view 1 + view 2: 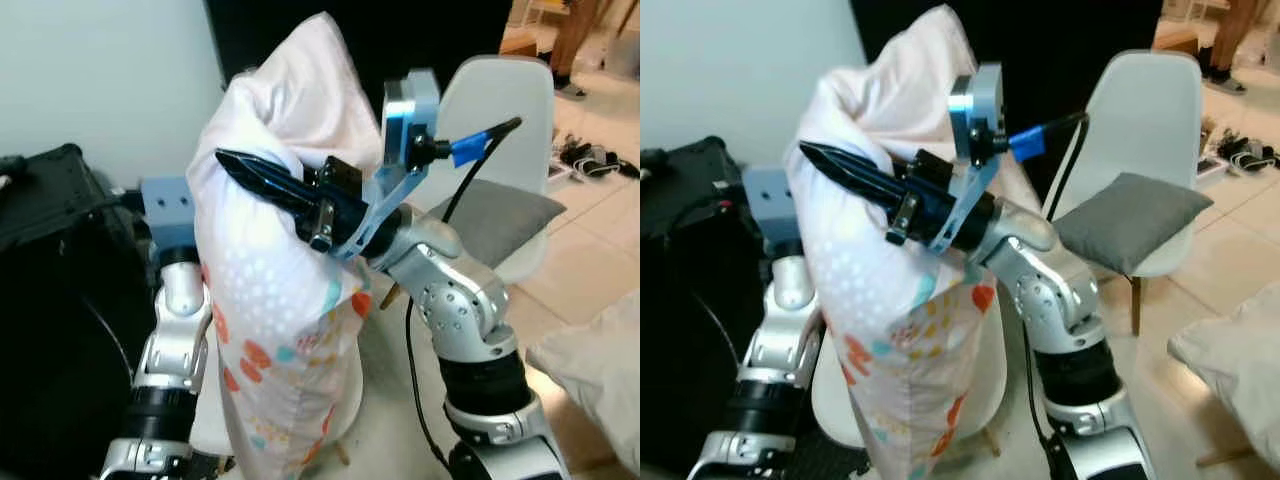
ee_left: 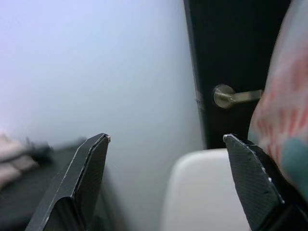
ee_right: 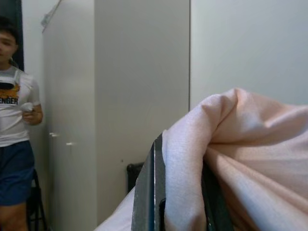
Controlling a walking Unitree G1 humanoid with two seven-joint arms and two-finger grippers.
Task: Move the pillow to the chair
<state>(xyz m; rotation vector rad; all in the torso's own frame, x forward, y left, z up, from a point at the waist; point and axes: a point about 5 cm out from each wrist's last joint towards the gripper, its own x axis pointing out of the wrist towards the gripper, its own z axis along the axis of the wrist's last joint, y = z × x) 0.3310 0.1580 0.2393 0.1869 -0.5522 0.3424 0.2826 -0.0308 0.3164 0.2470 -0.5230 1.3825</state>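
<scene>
A white pillow (image 1: 275,290) with coloured dots stands upright between my two arms, above the seat of a white chair (image 1: 992,372). My right gripper (image 1: 226,159) reaches across the pillow's upper front and is shut on a fold of its fabric (image 3: 185,159). In the left wrist view my left gripper (image 2: 166,138) is open with nothing between its fingers. The pillow (image 2: 284,120) lies against the outer side of one finger. From the head, the pillow hides the left gripper and I see the arm's blue wrist block (image 1: 166,206).
A second white chair (image 1: 505,100) holding a grey cushion (image 1: 495,215) stands to the right. A black case (image 1: 50,200) is at my left. Another pale pillow (image 1: 600,370) lies at lower right. Shoes (image 1: 595,160) lie on the tiles; a person (image 3: 14,144) stands by a cupboard.
</scene>
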